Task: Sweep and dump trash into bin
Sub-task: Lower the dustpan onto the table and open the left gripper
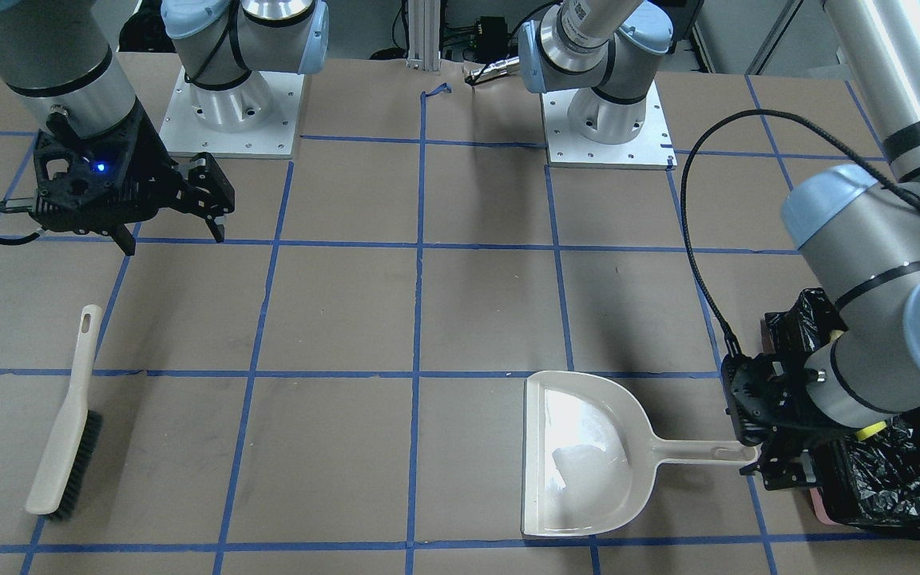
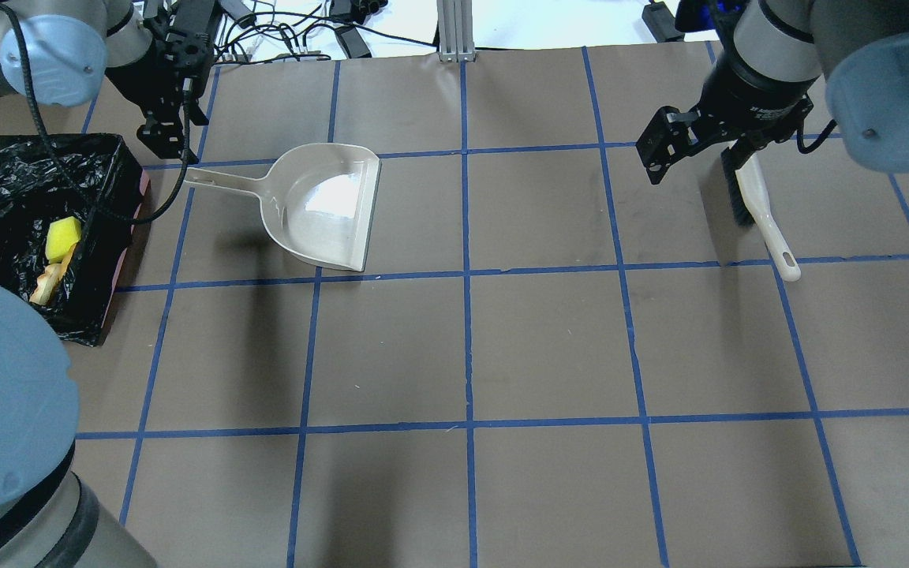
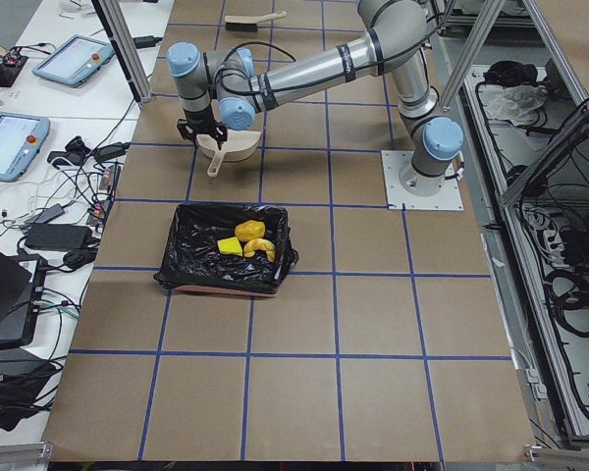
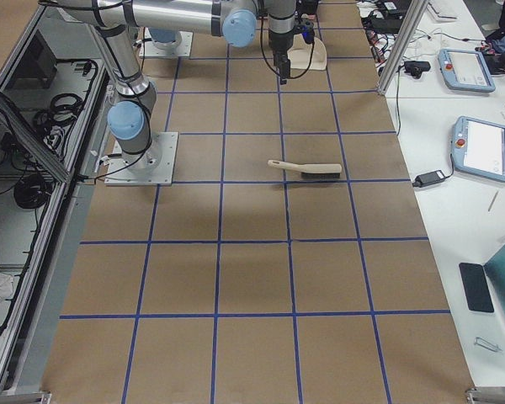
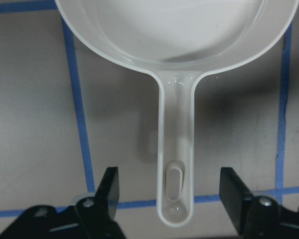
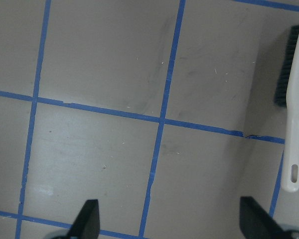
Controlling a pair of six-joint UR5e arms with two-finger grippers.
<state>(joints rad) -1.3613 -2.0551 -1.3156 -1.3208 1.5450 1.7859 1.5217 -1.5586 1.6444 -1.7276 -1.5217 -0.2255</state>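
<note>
At far left, the bin lies front-to-back; left gripper, right gripper released.

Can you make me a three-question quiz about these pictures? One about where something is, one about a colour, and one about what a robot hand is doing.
1. Where is the yellow sponge?
A) on the dustpan
B) in the bin
C) on the floor

2. What colour are the tape lines?
A) blue
B) red
C) green

3. What is the left gripper doing?
A) shut on the sponge
B) shut on the dustpan's handle
C) open, a finger on each side of the handle

Answers: 1 B, it lies inside the bin. 2 A, every line is blue. 3 C, the wrist view shows gaps between both fingers and the handle.
</note>
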